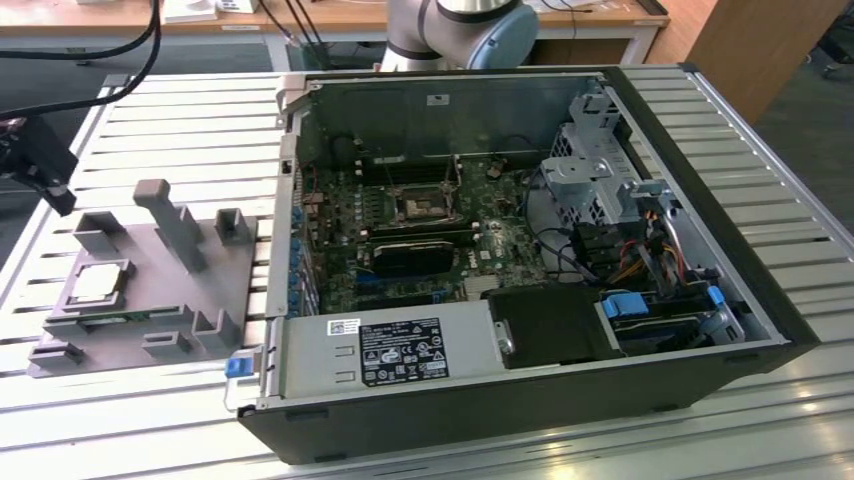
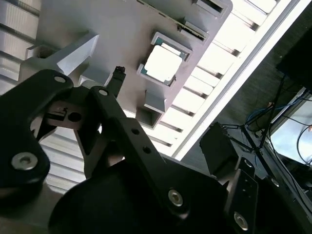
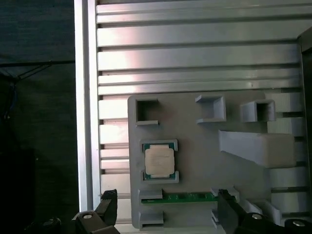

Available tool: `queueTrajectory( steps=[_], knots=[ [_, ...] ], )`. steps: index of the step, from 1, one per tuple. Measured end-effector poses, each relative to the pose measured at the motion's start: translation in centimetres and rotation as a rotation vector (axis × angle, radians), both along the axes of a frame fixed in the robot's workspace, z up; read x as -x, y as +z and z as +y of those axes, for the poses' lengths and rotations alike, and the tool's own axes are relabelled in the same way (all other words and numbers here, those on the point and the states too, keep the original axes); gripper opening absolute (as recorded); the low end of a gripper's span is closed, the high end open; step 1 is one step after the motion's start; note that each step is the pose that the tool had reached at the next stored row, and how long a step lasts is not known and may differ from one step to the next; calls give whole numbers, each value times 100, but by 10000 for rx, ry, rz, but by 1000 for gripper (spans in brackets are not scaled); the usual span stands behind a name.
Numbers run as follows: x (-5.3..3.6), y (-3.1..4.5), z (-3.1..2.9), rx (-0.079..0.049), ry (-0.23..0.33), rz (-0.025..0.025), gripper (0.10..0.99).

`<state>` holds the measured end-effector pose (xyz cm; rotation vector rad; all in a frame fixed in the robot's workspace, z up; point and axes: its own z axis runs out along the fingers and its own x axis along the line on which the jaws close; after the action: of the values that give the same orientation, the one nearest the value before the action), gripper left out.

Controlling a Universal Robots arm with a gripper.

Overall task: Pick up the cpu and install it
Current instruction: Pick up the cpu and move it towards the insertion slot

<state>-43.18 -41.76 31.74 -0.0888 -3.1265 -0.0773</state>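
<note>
At nine o'clock of the open computer case, as the exterior view lies, a grey fixture plate rests on the slatted aluminium desk. The cpu lies flat in a square pocket toward the plate's nine o'clock side, silver top upward. It is well apart from the case.

Both wrist views show the cpu seated in that pocket, its thin green edge just inside the pocket's raised corners. A narrow green board stands on edge in a slot just beside it. Tall grey blocks rise from the fixture plate near the chip.

The jaws are released and spread wide, holding nothing. In the first wrist view their two black tips stand far apart above the plate's edge, clear of the cpu and not touching it. In the exterior view they hang above the desk at about ten o'clock of the plate.

Inside the case, the motherboard lies exposed, with the black socket in its metal frame toward twelve o'clock. A silver power supply sits along the six o'clock wall. The arm's base stands beyond the case at twelve o'clock.
</note>
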Motion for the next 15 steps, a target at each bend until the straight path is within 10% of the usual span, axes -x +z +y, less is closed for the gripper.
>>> queueTrajectory(
  steps=[15],
  knots=[
    [2, -272, -2, -12, 448, 1, 855]
  ],
)
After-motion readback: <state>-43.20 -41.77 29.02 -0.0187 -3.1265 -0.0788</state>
